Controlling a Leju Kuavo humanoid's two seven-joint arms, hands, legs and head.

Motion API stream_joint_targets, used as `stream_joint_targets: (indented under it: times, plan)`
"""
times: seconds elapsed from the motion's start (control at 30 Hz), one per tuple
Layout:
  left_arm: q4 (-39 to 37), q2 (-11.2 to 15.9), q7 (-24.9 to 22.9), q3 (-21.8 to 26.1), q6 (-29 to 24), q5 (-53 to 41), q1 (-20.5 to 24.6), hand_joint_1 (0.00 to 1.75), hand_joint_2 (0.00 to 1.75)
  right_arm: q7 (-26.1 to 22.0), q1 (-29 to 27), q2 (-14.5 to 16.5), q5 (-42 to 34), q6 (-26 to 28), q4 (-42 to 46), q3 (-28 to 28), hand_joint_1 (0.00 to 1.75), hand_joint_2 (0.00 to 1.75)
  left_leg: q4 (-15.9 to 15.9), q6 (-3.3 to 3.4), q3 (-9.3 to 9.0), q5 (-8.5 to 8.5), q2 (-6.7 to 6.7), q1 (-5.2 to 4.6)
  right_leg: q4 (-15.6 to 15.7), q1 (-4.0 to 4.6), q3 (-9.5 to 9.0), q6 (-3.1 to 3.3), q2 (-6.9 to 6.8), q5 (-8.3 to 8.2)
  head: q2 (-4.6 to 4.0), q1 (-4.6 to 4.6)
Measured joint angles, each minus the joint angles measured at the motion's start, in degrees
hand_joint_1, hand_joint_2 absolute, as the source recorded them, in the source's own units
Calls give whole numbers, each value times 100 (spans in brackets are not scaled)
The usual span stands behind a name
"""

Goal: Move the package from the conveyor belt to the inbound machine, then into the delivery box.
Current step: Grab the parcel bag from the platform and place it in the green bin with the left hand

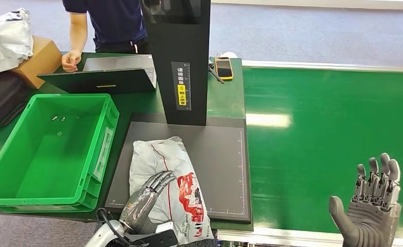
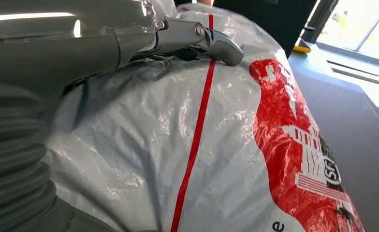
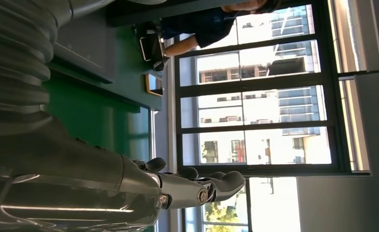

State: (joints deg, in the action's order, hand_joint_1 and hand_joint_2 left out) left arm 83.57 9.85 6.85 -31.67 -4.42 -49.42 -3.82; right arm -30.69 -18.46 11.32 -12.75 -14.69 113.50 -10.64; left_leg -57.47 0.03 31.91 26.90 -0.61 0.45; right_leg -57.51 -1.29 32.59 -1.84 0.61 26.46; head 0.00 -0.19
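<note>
The package (image 1: 168, 177), a white plastic bag with red print, lies on the dark platform (image 1: 220, 164) of the inbound machine, its near end hanging over the front edge. My left hand (image 1: 147, 199) rests on the package's near left part, fingers laid across its top. In the left wrist view the package (image 2: 216, 154) sits right against the hand, one finger (image 2: 211, 41) touching it; a firm grip is not visible. My right hand (image 1: 371, 208) is held open, fingers up, above the near edge of the green conveyor belt (image 1: 333, 128). The green delivery box (image 1: 14, 175) stands left of the platform.
The machine's black column (image 1: 181, 56) rises behind the package. A person (image 1: 107, 20) stands at the far side with a hand on the table beside a laptop (image 1: 104, 77). A cardboard box (image 1: 37, 62), a white bag (image 1: 4, 38) and a yellow-cased device (image 1: 223, 67) lie at the back.
</note>
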Motion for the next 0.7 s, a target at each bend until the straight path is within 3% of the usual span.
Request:
stream_joint_targets:
  times: [0.1, 0.33, 0.7]
  plan:
    - [-123, 76, -16, -108, 35, 46, 52, 175, 175, -3, 16, 0, -73, 7, 0, -1, 0, 175, 1, 0, -8, 0, -1, 0, 0, 0, -9, 0, -1, 1, 0, -1]
    - [-249, 217, 21, -265, 42, 115, 150, 175, 175, -32, 10, 0, -134, -14, 0, -23, 0, 175, 3, 0, -33, 2, -3, 0, 0, 0, -41, 4, -6, 11, 0, 0]
    - [-254, 225, 108, -334, -125, 160, 295, 175, 175, 22, 5, 0, -127, -119, 1, -48, 0, 175, 3, -5, -61, 6, -5, 0, 0, 0, -69, 7, -6, 16, 0, -1]
